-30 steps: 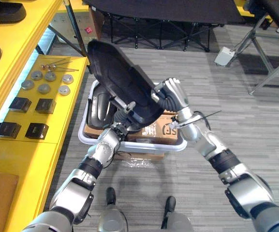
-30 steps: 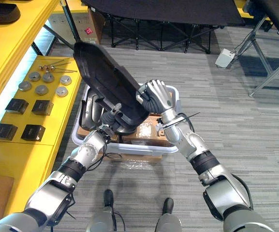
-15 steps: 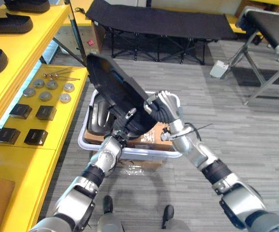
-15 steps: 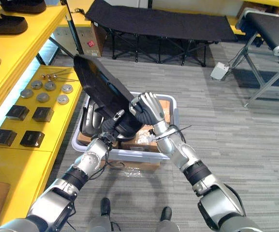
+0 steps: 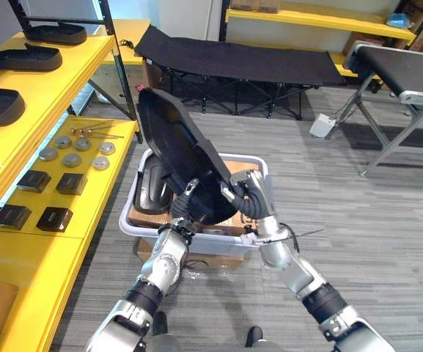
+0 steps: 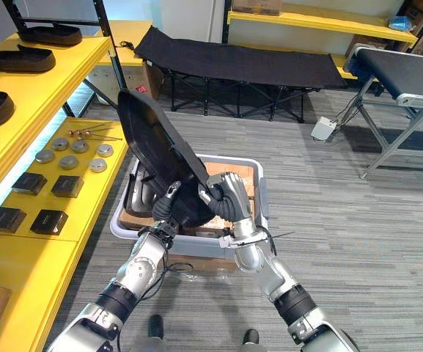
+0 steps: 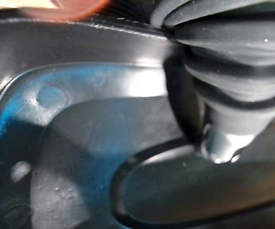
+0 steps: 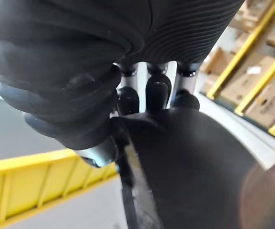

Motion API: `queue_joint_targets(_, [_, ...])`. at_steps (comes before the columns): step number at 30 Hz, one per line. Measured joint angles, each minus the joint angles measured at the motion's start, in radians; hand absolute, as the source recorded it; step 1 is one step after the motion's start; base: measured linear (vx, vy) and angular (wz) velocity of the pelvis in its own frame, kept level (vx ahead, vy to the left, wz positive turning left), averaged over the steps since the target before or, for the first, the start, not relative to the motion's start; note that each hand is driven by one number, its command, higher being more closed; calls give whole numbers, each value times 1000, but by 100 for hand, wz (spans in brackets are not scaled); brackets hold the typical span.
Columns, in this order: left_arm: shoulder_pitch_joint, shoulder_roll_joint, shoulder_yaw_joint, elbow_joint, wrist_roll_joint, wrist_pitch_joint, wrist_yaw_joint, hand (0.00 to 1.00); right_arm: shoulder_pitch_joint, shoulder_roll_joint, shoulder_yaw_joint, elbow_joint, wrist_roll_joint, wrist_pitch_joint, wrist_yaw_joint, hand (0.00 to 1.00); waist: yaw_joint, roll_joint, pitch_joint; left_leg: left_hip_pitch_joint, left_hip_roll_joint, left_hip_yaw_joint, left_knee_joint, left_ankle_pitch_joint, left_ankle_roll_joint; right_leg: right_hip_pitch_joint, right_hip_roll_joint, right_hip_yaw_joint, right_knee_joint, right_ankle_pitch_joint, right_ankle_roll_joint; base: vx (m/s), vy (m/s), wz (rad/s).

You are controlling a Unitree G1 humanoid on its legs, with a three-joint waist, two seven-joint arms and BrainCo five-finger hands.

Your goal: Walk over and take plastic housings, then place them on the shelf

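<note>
A large black plastic housing (image 5: 173, 143) stands tilted, lifted above a grey bin (image 5: 133, 222), and both hands grip its lower part. My left hand (image 5: 185, 210) holds the lower edge from below, thumb against the shell. My right hand (image 5: 248, 199) has its fingers (image 8: 156, 94) curled over the housing's rim (image 8: 189, 157). The left wrist view looks into the housing's glossy inside (image 7: 80, 143). A second black housing (image 5: 155, 188) lies in the bin. On the yellow shelf (image 5: 64, 77) at the left rest more black housings (image 5: 42, 57).
The bin sits on a cardboard box (image 5: 196, 257). A lower yellow shelf (image 5: 86, 198) holds metal discs (image 5: 72, 159) and small black blocks (image 5: 53, 218). A black cot (image 5: 233, 62) stands behind the bin, and a metal-legged table (image 5: 402, 81) stands at the right.
The camera has lifted, so more of the shelves and room shows. Both hands keep their grip on the housing, which stays raised over the bin.
</note>
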Motion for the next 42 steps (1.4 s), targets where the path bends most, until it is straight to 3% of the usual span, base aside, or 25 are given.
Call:
queue_joint_targets(4, [13, -3, 8, -92, 175, -20, 84, 100, 62, 41, -27, -39, 81, 42, -49, 0, -2, -17, -13, 0, 0, 2, 0, -1, 0, 0, 0, 0, -7, 1, 1, 0, 0, 0])
queue_joint_targets(8, [17, -27, 23, -148, 319, -20, 153, 100, 85, 62, -49, -68, 194, 62, -34, 0, -6, -20, -19, 3, -1, 7, 0, -1, 0, 1, 0, 4, -12, 7, 9, 4, -4, -4])
queue_joint_targets(11, [58, -61, 41, -183, 436, -13, 199, 100, 113, 77, -91, -81, 243, 64, 28, 0, -11, -13, -30, 17, -1, 18, 1, -2, -2, 6, 0, 11, -10, 7, 9, 10, -5, -9])
queue_joint_targets(15, [115, -99, 81, -210, 562, -10, 227, 100, 150, 76, -160, -147, 321, 64, 130, 0, -24, 15, -47, 18, -1, 27, -1, -6, -3, -5, -1, 26, -5, 4, 5, -9, -3, -10])
queue_joint_targets(19, [160, -114, 108, -213, 692, 7, 257, 100, 198, 68, -245, -221, 464, 59, 228, 0, -31, 39, -61, 21, 1, 29, -1, -6, -3, -8, 0, 29, 1, -1, -1, -5, -1, -1])
queue_joint_targets(23, [279, -94, 227, -250, 926, 25, 386, 100, 279, 55, -409, -292, 774, 7, 362, 0, -32, 47, -65, 34, 4, 53, -2, -14, -4, -10, 0, 46, 2, -5, 2, -19, -3, -12])
queue_joint_targets(25, [309, -71, 257, -251, 1019, 26, 438, 100, 316, 59, -436, -319, 862, -29, 399, 0, -34, 48, -66, 34, 4, 56, -2, -18, -8, -12, 0, 50, 2, -5, 2, -3, -1, -9])
queue_joint_targets(26, [325, -59, 280, -260, 1092, 26, 483, 100, 345, 64, -452, -334, 961, -58, 442, 0, -35, 47, -66, 34, 4, 57, -2, -19, -8, -14, 0, 51, 2, -5, 2, 0, 0, 0])
queue_joint_targets(29, [352, -39, 332, -322, 1209, 17, 583, 100, 409, 119, -524, -337, 1128, -90, 538, 0, -35, 45, -69, 32, 4, 63, -2, -21, -7, -20, -1, 55, 3, -5, 1, 4, 0, -6])
queue_joint_targets(31, [358, -37, 360, -348, 1239, -17, 624, 100, 452, 153, -558, -317, 1148, -90, 557, 0, -37, 47, -76, 32, 4, 74, -2, -25, -9, -29, -1, 65, 3, -5, 1, 11, 2, -13])
queue_joint_targets(34, [385, -39, 372, -370, 1217, -57, 627, 100, 497, 182, -590, -236, 1159, -89, 561, 0, -47, 51, -100, 31, 4, 87, -2, -31, -12, -43, -2, 81, 4, -4, 0, 36, 3, -18])
queue_joint_targets(36, [412, -51, 375, -390, 1165, -89, 601, 100, 520, 194, -614, -189, 1145, -83, 562, 0, -61, 57, -104, 31, 4, 88, -2, -31, -11, -43, -2, 82, 4, -4, -2, 14, -2, -2])
queue_joint_targets(37, [443, -76, 373, -427, 1112, -113, 555, 100, 544, 197, -639, -163, 1098, -62, 569, 0, -65, 59, -105, 32, 4, 91, -2, -32, -11, -44, -2, 83, 3, -5, -2, 20, -3, -4])
queue_joint_targets(42, [544, -108, 363, -548, 1006, -157, 467, 100, 557, 194, -657, -135, 1075, -15, 626, 0, -58, 67, -104, 33, 5, 80, -1, -33, -12, -39, -1, 80, 9, -12, 0, 10, -3, 3])
